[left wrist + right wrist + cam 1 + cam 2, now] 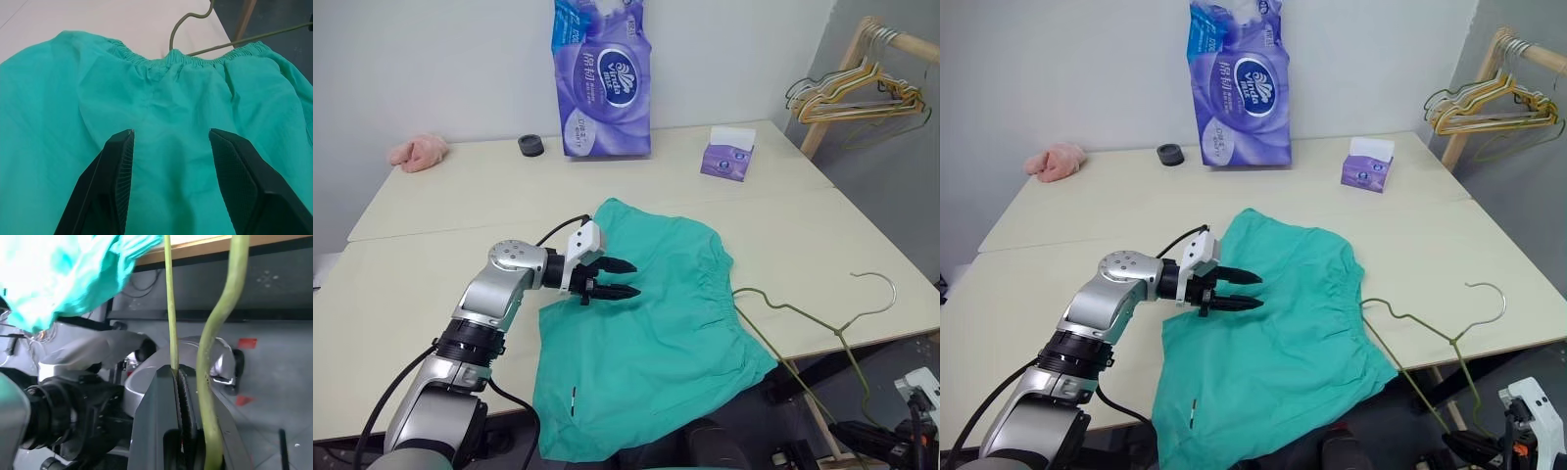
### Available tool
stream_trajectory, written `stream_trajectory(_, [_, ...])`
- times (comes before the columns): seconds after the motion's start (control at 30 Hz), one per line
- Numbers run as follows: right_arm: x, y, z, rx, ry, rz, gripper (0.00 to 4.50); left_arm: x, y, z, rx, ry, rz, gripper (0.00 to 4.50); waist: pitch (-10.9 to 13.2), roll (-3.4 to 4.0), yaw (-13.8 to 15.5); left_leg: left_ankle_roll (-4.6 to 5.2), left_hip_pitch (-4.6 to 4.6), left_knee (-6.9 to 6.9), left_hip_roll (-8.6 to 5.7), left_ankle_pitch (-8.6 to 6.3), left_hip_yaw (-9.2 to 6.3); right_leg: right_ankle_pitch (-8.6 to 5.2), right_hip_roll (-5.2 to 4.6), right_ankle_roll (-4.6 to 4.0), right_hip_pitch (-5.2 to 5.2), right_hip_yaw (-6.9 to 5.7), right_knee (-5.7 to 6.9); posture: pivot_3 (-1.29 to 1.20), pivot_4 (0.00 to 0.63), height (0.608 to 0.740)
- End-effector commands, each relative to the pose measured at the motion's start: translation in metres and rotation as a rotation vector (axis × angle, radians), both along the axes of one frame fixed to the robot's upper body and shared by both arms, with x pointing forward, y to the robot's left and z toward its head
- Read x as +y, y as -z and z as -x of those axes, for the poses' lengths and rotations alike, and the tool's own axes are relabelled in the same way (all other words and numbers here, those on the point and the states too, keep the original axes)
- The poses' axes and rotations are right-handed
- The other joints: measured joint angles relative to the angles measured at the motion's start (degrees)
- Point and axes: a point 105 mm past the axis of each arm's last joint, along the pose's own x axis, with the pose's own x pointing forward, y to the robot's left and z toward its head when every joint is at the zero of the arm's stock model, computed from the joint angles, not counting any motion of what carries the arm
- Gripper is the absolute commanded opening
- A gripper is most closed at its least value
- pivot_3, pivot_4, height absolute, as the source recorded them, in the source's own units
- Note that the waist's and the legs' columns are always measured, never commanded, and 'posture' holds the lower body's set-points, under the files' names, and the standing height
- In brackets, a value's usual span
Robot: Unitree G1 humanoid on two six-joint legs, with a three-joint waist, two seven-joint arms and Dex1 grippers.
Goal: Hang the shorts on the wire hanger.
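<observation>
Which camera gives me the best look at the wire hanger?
The left eye view: the wire hanger shows hook to frame, lying off the table's edge beside the shorts. The right eye view matches. The left wrist view catches part above the waistband; the right wrist view shows the right gripper pinching its wire.

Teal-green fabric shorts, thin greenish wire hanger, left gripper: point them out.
teal-green fabric shorts [656,333], left eye view, middle of the cloth.
thin greenish wire hanger [876,279], left eye view, curved hook.
left gripper [628,279], left eye view, between fingertips.

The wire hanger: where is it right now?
In the head views, the wire hanger lies at the table's right front edge beside the shorts' waistband, its lower end clamped in the right end effector.
</observation>
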Motion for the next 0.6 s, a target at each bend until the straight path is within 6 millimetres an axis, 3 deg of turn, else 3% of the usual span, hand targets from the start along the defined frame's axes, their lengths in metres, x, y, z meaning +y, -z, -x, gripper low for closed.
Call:
stream_trajectory(0.03, [0.009,-0.006,0.000,-0.011,-0.044,-0.026,0.00,-0.002,-0.002,0.002,-0.024,0.021,0.006,2.56,0.00,0.00,0.01,0.00,0.00,0.00,0.00,0.00,0.00,0.00,0.00,0.00,0.00,0.00,0.00,-0.25,0.082,0.740])
stream_trajectory(0.3, [0.024,-0.007,0.002,0.049,-0.159,-0.074,0.00,-0.001,0.001,-0.001,-0.040,0.006,0.005,2.56,0.00,-0.01,0.03,0.00,-0.01,0.00,0.00,0.00,0.00,0.00,0.01,0.00,0.00,0.00,-0.01,-0.24,0.076,0.740])
stream_trajectory(0.43, [0.019,0.003,0.007,0.120,-0.184,-0.042,0.00,0.001,0.002,-0.003,-0.051,-0.008,0.003,2.56,0.01,-0.09,0.09,0.00,-0.02,0.00,0.00,0.00,-0.01,0.00,0.02,0.00,0.00,-0.02,-0.02,-0.23,0.075,0.740])
stream_trajectory(0.6, [0.009,0.004,-0.005,0.087,-0.124,-0.055,0.00,0.004,0.004,-0.004,-0.056,-0.021,0.001,2.56,0.00,-0.11,0.22,0.00,-0.01,0.01,0.00,0.00,0.02,0.00,0.01,0.00,0.01,0.01,-0.03,-0.22,0.073,0.740])
